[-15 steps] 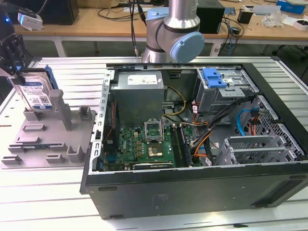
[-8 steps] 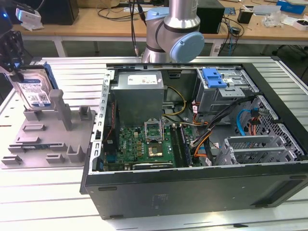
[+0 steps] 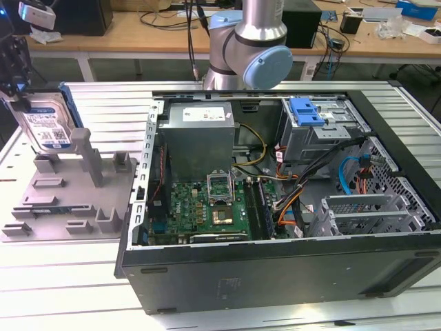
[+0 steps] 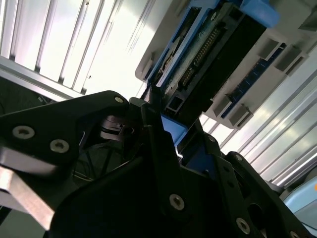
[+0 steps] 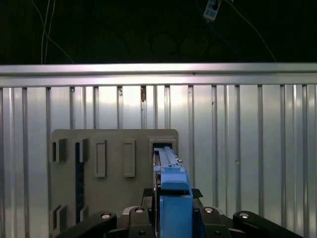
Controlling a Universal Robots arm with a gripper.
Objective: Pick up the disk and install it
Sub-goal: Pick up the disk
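I have the black hand (image 3: pixel 17 83) clamped on the blue-railed, rectangular silver metal disk (image 3: pixel 45 125), holding it upright above the grey plastic fixture plate (image 3: pixel 62 200), well apart from the open black computer case (image 3: pixel 275 276), presumably to clear the plate's posts.

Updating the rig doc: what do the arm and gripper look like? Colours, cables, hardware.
The arm is a silver metal tube with grey rounded joints and pale blue round caps; black cables hang beside it. The gripper is black angular plates with exposed silver screw heads in both wrist views. A small white camera-like unit sits above it in the exterior view.
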